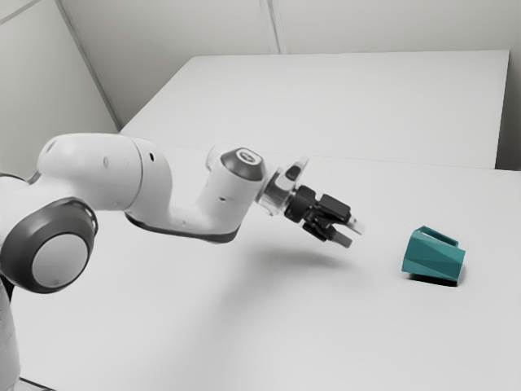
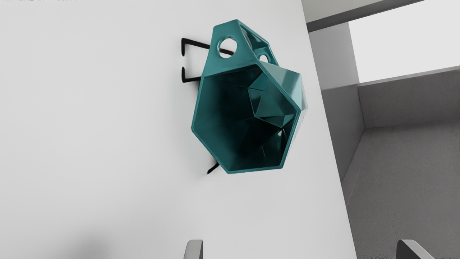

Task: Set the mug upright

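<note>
A teal faceted mug lies on its side on the white table, toward the exterior view's right. The black gripper is off to the exterior view's left of it, above the table and tilted down toward it, a gap between them. In the wrist view the mouth of the mug faces my hand, with its handle at one side. The gripper stands open there, its two fingertips wide apart and nothing between them.
The white table reaches far back to a pale wall. In the wrist view the table's edge runs past the mug, with a grey floor beyond it. A thin black outline shows on the table surface under the mug.
</note>
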